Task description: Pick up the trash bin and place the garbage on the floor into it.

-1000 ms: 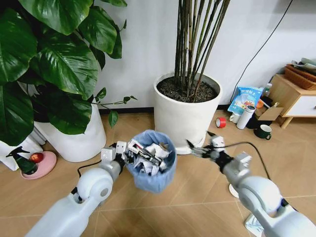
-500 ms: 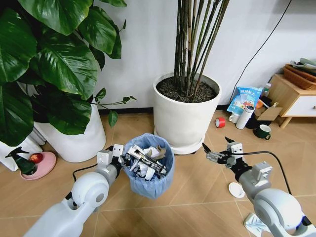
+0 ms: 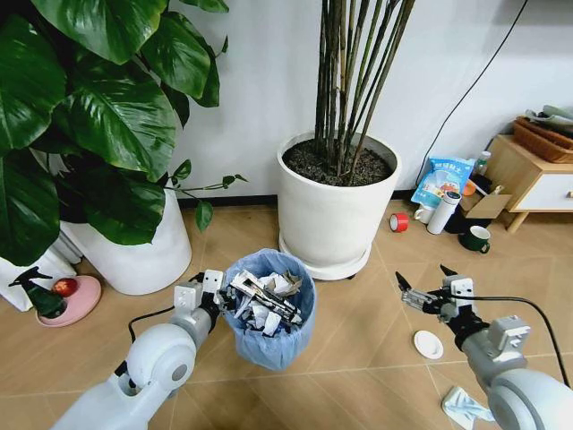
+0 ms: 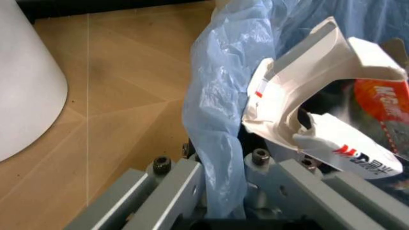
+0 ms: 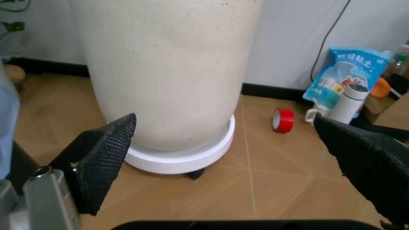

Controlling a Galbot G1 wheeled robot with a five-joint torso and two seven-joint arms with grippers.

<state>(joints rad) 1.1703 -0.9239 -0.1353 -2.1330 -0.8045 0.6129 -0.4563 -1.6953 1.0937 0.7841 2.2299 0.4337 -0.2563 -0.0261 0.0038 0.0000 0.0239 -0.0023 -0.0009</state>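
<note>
holding the trash bin point(image 3: 269, 309) by its rim, the left pincer point(image 3: 204, 288) was pinched shut on the soft, crinkly bag. it looked light. the right pincer point(image 3: 433, 288) hung wide open above a white disc point(image 3: 428, 345) on the floor point(image 3: 358, 322).

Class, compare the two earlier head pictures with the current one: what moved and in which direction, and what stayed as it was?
The right gripper, open and empty, swung from beside the trash bin out to the robot's right, ending above the white disc. The left gripper kept its clamp on the bin's rim and carried it slightly nearer. The white planter, red tape roll and floor stayed put.
</note>
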